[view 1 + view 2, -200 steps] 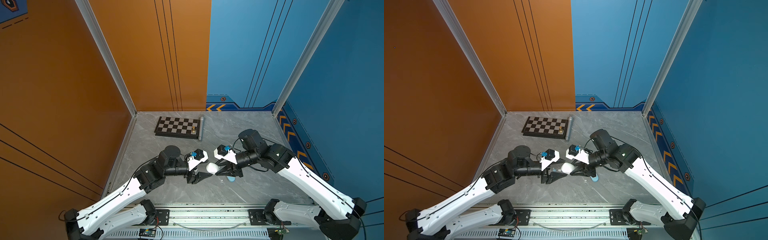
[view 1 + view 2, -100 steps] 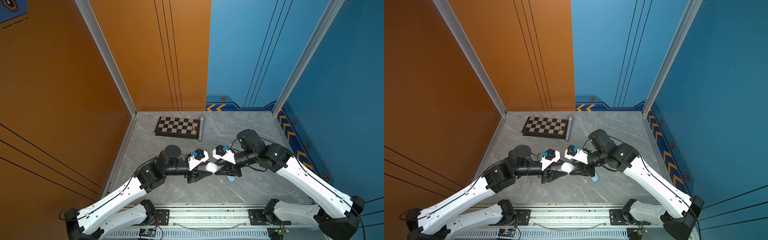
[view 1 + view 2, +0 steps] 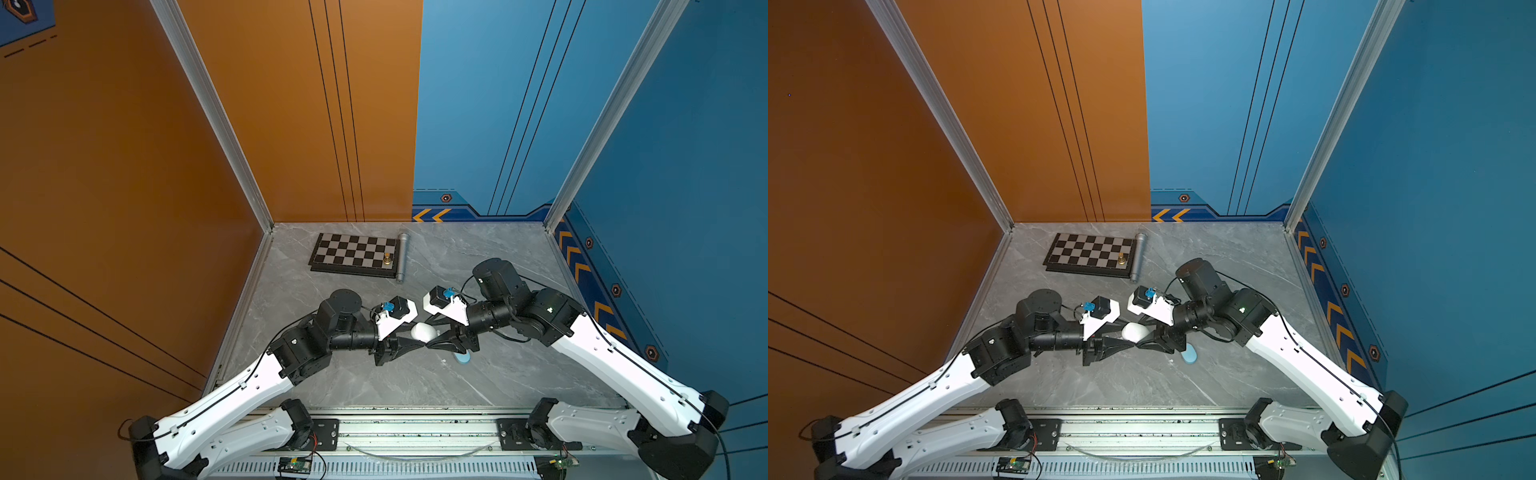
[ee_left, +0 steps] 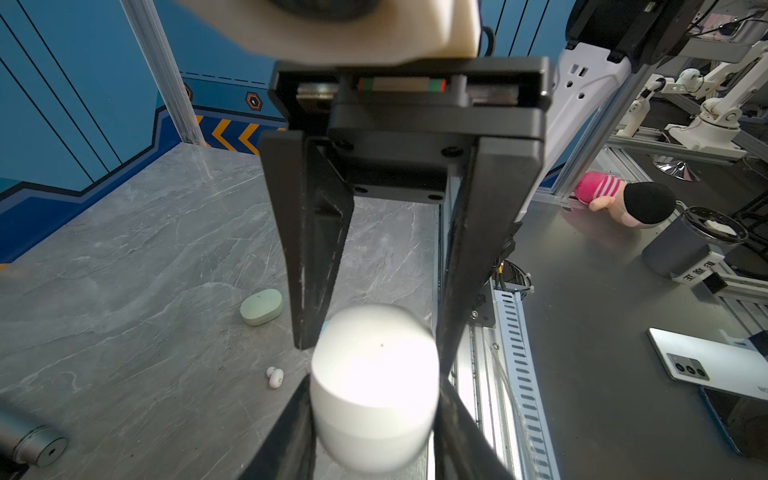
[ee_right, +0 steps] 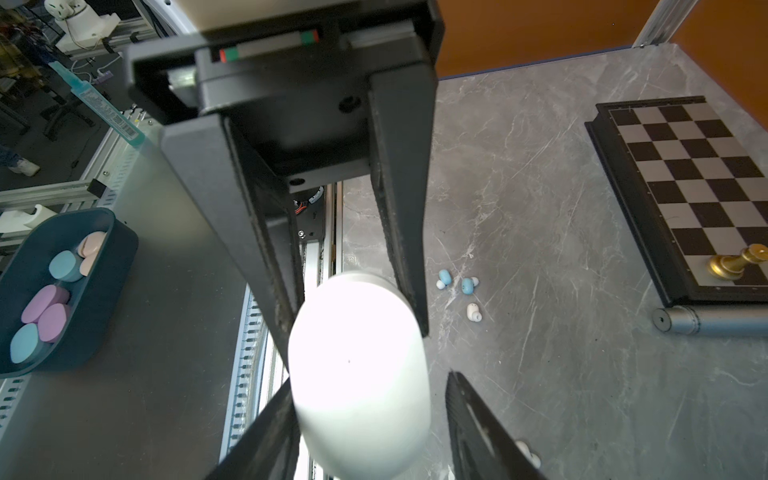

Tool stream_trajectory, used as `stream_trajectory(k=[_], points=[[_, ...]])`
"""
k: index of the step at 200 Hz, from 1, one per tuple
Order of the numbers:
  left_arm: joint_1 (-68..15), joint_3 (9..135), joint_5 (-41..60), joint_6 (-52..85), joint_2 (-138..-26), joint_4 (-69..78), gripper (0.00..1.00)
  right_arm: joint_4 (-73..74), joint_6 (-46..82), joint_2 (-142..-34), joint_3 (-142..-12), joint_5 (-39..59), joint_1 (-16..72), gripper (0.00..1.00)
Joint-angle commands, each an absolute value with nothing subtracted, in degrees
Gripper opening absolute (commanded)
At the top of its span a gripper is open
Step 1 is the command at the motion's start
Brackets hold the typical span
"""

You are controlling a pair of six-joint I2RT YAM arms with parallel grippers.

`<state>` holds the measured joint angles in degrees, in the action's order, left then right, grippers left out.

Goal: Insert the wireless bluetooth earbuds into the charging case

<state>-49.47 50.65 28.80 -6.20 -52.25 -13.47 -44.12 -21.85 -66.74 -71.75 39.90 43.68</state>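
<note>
1. In both top views the two arms meet over the middle of the grey desk [image 3: 374, 386]. The white charging case [image 3: 423, 331] hangs in the air between them, its lid closed.
2. The left hand [image 3: 411, 340] pinches the white charging case. In the left wrist view its fingers [image 4: 297, 424] press on opposite sides of the rounded body.
3. The right hand [image 3: 433, 341] stands spread around the case's other end. In the right wrist view one of its fingers [image 5: 478, 428] is apart from the case, with desk showing in the gap, while the other lies close against it.
4. The wireless bluetooth earbuds [image 5: 468, 285] lie loose on the desk. Two light blue ones sit just beside each other, a white earbud [image 5: 473, 312] is near them, and another white one is half hidden behind the right hand's finger.
5. A light blue case [image 3: 462, 356] lies on the desk below the right hand, and a pale green case [image 4: 262, 306] lies on the desk too.
6. A chessboard [image 3: 353, 254] sits at the far side of the desk, with a gold chess piece [image 3: 387, 258] on it and a grey cylinder [image 3: 402, 257] along its edge.
</note>
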Motion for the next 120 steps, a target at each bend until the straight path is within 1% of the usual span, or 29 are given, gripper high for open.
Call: stream_trajectory(k=[1, 45, 68, 75, 120], points=[[-49.8, 52.0, 28.3, -6.4, -51.8, -12.6, 0.0, -38.9, -18.8, -65.6, -70.7, 40.1, 42.8, 0.63], [-49.7, 51.8, 28.1, -6.7, -51.4, -14.0, 0.0, -38.1, -17.7, -65.1, -70.6, 41.1, 40.9, 0.67], [-49.7, 51.8, 28.1, -6.9, -51.3, -14.5, 0.0, -37.1, -16.4, -64.9, -70.7, 42.3, 40.6, 0.67], [-49.7, 51.8, 28.1, -7.1, -51.4, -14.7, 0.0, -36.7, -15.9, -64.7, -70.6, 42.6, 38.6, 0.67], [-49.7, 52.2, 28.0, -7.0, -51.4, -14.8, 0.0, -35.5, -15.0, -64.1, -70.3, 42.5, 36.7, 0.68]])
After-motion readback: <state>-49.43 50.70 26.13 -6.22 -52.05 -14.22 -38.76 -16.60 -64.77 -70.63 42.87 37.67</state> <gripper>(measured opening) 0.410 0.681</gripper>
